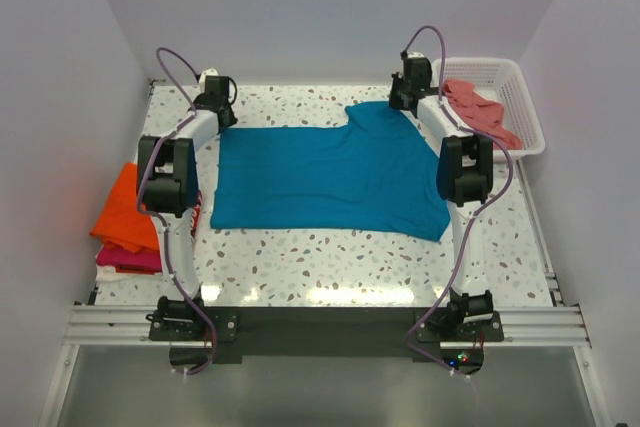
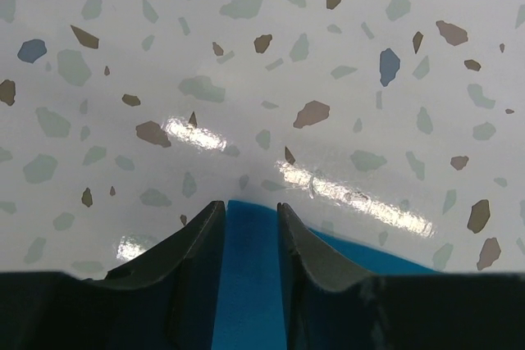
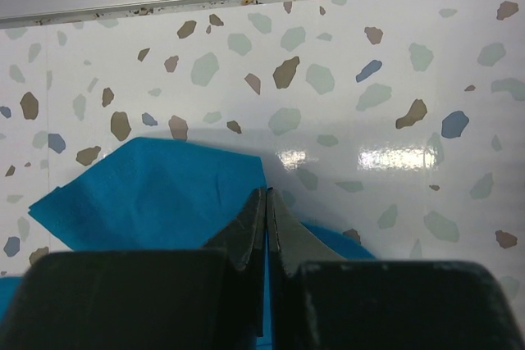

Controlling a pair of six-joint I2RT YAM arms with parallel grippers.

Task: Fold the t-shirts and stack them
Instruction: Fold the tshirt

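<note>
Table: speckled terrazzo top [image 1: 320, 267], and everything you're working with sits on it.
Teal-blue t-shirt [image 1: 330, 177]: spread flat across the middle, with one sleeve poking toward the far right. It looks only partly folded to me (hard to say from above how many layers there are).
Basket: white lattice basket [image 1: 530, 112] at the far right corner, off the shirt.
Stack: the orange t-shirt [image 1: 125, 209] sits on top of the magenta-red t-shirt [image 1: 128, 259] at the left edge. Both are folded, so I'd count those two as done.
Salmon-pink t-shirt [image 1: 480, 107]: crumpled in the basket, waiting its turn.
Progress: about halfway, I'd guess. Two are stacked, the teal one is mid-fold and the pink one isn't started. You've got to finish the teal, put it on the stack, then do the pink.
Left gripper [image 2: 250, 211]: at the shirt's far left corner. The jaws are spread, and the corner of the teal cloth lies in the gap between the fingers, flat on the table. It doesn't look clamped.
Right gripper [image 3: 267, 198]: at the far right corner by the sleeve. The jaws are pressed together and look to be pinching the teal cloth, with the fabric bunched up on either side of the tips.
</note>
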